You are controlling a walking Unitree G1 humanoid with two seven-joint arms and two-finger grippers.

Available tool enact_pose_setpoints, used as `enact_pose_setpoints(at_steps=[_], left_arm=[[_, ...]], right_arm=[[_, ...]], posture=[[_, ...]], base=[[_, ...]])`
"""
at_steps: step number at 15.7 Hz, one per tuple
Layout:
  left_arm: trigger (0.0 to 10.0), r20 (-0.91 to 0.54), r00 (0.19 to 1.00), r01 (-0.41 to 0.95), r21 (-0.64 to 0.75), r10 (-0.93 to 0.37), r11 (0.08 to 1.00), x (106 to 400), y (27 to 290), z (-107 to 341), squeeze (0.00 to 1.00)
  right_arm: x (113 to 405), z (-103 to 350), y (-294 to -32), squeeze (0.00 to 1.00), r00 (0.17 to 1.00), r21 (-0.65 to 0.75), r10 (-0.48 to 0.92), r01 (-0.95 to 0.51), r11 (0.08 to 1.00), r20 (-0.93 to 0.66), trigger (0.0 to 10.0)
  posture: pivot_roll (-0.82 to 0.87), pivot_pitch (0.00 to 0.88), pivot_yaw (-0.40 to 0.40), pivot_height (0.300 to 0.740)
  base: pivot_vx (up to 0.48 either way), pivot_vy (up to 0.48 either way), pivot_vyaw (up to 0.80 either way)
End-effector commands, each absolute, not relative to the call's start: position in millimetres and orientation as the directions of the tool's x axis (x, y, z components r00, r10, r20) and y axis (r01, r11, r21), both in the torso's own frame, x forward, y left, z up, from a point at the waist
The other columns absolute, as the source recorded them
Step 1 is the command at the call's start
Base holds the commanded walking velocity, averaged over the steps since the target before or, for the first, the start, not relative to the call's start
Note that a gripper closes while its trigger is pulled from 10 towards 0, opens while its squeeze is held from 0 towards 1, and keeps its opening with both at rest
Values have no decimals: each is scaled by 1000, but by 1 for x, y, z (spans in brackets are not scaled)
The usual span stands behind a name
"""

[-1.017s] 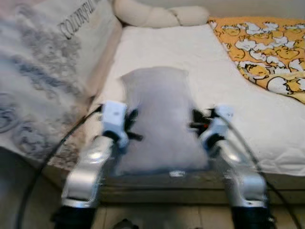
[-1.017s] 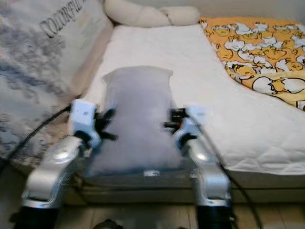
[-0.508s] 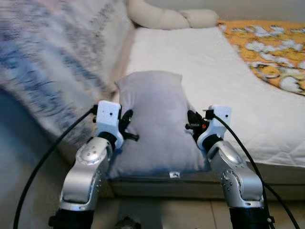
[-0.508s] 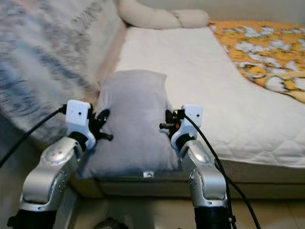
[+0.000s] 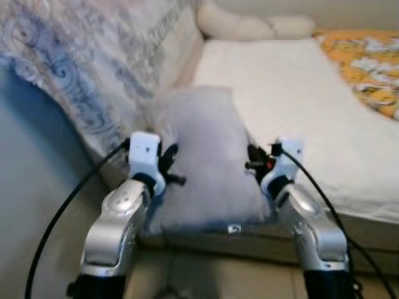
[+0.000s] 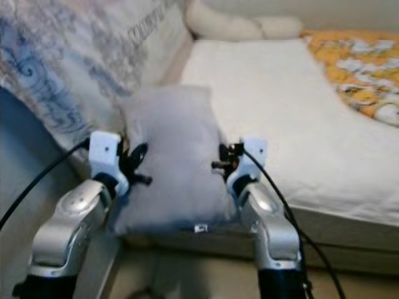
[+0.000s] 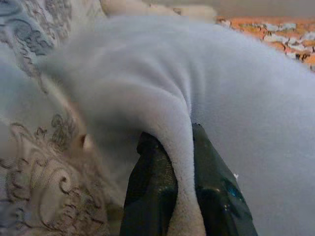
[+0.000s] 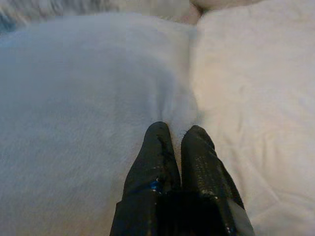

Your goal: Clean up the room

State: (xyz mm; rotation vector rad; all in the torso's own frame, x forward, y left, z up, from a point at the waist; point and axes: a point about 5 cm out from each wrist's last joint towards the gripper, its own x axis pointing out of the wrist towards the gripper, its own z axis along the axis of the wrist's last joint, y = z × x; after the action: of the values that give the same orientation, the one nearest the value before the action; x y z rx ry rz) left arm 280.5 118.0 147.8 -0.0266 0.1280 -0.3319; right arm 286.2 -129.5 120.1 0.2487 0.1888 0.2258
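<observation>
light: soft, even indoor | blur: motion-smeared throughout | shadows: faint

A soft grey rectangular pillow [image 5: 204, 161] is held up over the white mattress's [image 5: 293, 99] near left corner, the left gripper [image 5: 171, 167] and right gripper [image 5: 252, 163] flanking it.

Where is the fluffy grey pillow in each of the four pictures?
Left eye view: the grey pillow is held up at the centre, over the bed's near edge, between both arms.
Right eye view: centre-left, between the left tool and right tool.
Left wrist view: a fold of it sits pinched between the black fingers.
Right wrist view: it spreads beside the white mattress, its edge nipped by the fingers.
Shared landmark: the white mattress.
</observation>
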Motion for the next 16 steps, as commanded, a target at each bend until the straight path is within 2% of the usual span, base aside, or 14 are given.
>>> enact_pose_setpoints(at_steps=[1,16], left_arm=[[10000,-98,949,299,-33,-301,954,283,124,154,0],[10000,-94,958,269,-34,-271,963,287,127,155,0]], right_arm=[[288,127,-128,0,962,262,244,-205,943,-125,10000],[295,128,-131,0,961,234,248,-214,948,-126,10000]], posture=[[40,0,43,740],[54,0,24,740]], base=[[307,0,0],[306,0,30]])
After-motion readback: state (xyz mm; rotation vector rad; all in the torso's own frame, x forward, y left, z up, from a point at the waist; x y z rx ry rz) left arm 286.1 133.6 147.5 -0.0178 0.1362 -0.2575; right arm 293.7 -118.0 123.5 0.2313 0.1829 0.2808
